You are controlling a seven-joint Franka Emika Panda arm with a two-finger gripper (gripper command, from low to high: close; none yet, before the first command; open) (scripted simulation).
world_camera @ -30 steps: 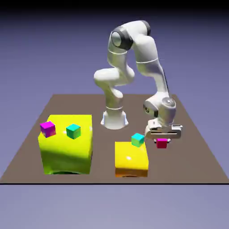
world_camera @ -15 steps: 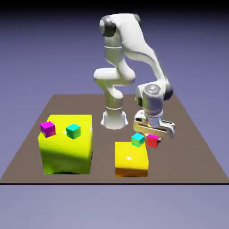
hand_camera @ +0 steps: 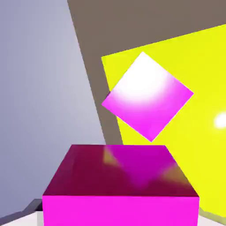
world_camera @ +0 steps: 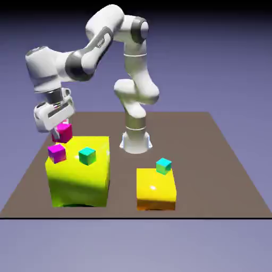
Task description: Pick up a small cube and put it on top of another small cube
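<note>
My gripper (world_camera: 61,132) is shut on the small crimson cube (world_camera: 64,132) and holds it in the air over the big yellow block (world_camera: 79,172) at the exterior view's left. The magenta cube (world_camera: 57,153) sits on that block's top near its left edge, just below and slightly nearer the camera than the held cube. In the hand view the crimson cube (hand_camera: 121,183) fills the bottom and hides the fingertips. Beyond it the magenta cube (hand_camera: 148,101) shows as a tilted diamond on the yellow top (hand_camera: 198,88).
A teal cube (world_camera: 87,155) rests on the big yellow block, right of the magenta one. A smaller yellow block (world_camera: 156,188) stands near the table's front middle with another teal cube (world_camera: 163,166) on it. The robot's base (world_camera: 136,141) stands behind them.
The arm has swung from beside the small yellow block across to the exterior view's left, carrying the crimson cube up over the big yellow block. The grip stayed shut.
</note>
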